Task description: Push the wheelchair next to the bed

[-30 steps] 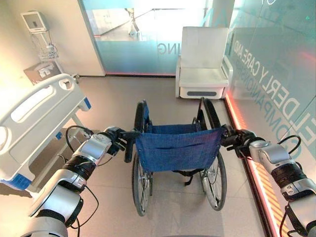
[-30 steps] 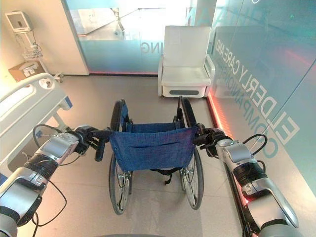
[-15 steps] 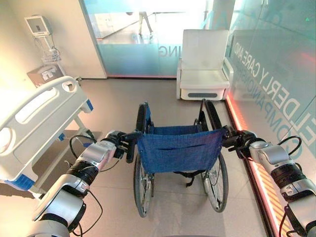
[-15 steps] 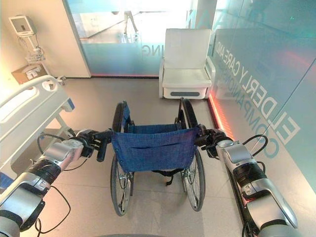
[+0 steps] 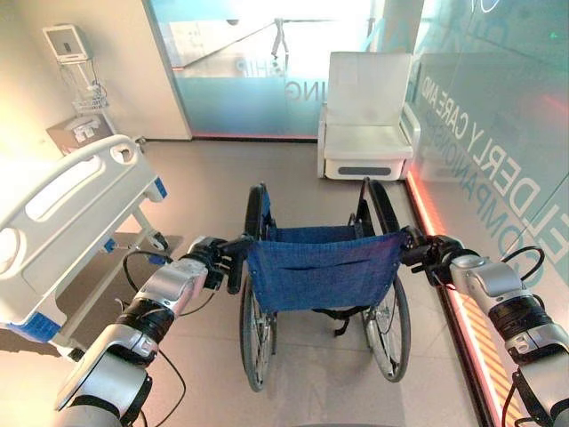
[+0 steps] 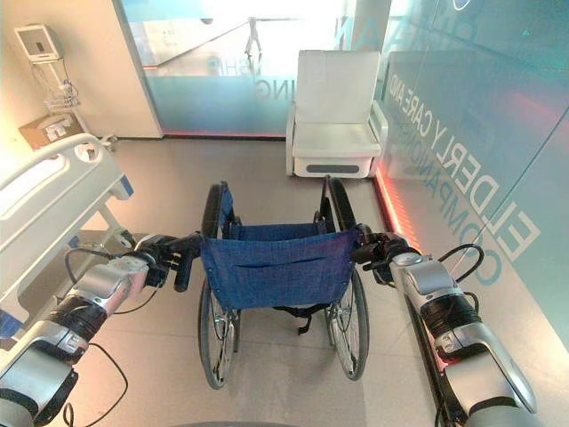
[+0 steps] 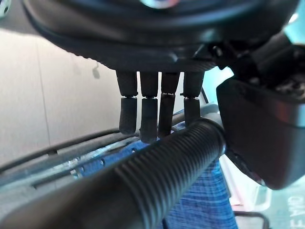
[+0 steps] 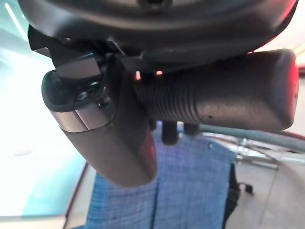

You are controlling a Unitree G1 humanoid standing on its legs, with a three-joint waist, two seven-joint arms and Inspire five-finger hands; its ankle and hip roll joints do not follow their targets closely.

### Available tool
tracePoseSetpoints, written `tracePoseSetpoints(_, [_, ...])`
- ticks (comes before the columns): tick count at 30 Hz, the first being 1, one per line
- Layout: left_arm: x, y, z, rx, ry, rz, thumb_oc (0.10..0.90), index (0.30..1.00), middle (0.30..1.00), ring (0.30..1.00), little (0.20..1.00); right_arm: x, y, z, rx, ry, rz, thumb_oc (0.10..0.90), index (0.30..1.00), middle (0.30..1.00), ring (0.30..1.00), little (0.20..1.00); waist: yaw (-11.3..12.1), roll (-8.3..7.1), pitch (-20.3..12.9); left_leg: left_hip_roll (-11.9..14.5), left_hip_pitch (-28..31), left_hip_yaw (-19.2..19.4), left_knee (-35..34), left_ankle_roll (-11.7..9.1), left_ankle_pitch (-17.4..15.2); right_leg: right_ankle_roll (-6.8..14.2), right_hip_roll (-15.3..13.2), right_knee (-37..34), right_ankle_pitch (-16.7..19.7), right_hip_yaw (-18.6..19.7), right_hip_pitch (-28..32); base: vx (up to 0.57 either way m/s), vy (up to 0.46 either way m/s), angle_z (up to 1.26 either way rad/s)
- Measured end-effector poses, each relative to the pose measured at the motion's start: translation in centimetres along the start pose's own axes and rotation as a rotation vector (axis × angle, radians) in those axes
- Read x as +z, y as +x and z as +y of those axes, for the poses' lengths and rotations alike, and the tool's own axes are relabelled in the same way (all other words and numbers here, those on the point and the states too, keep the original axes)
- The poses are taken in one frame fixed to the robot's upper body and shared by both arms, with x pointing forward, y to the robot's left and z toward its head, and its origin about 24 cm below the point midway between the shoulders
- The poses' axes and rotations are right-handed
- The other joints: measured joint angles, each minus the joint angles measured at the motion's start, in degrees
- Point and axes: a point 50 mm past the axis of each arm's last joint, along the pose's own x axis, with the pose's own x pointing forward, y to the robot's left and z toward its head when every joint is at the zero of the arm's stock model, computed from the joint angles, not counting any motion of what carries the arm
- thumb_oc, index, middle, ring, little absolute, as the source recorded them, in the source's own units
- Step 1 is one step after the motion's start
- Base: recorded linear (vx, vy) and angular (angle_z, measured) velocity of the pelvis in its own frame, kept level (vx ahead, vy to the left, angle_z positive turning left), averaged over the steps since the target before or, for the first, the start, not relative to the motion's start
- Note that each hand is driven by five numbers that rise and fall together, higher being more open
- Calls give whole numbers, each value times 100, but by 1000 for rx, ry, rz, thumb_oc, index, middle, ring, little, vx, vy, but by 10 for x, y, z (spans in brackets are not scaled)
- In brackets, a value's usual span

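Beige tiled floor [image 5: 302, 178], four things standing on it.
Wheelchair [image 5: 322, 267] sits mid-floor on its wheels, blue back facing the camera. Bed [image 5: 67, 213], white with blue corner pieces, stands to the left, apart from the chair. White armchair [image 5: 366, 116] at the far glass wall. Monitor stand [image 5: 76, 67] in the far-left corner.

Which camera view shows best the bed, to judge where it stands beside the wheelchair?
The left eye view: the bed shows its footboard and frame, left of the wheelchair. The right eye view crops it at the edge. Wrist views show the hands on the push handles.
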Motion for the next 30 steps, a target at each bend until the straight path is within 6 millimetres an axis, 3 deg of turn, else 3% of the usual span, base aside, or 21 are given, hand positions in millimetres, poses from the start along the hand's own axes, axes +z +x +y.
tracePoseSetpoints(22, [-11,-1,-3,-14,-95,-5,400,300,300,300,300,-5,0,-1,-5,28,10,400,300,300,300,300,6,-7,-7,-35,31,-60,39,8,-4,16,-34,116,-21,-12,-23,26,46,0])
tracePoseSetpoints(25, [-11,0,-4,-15,-98,-3,400,300,300,300,300,-6,1,-1,-7,30,15,400,300,300,300,300,-15,-3,-4,-81,-33,-135,105,74,-53,51,-85,577,-236,-14,-228,110,117,-1])
tracePoseSetpoints(26, [-12,1,-6,-17,-102,3,400,300,300,300,300,-7,1,-2,-8,35,18,400,300,300,300,300,-24,-4,-1,-121,-68,-233,184,151,-94,84,-140,1015,-430,-15,-422,157,67,-2])
tracePoseSetpoints(30, [-10,2,-6,-10,-106,3,400,300,300,300,300,-7,1,-3,-2,54,27,400,300,300,300,300,-28,-137,82,-294,-75,-234,345,255,-200,110,-423,1912,-858,-172,-788,215,-25,-8])
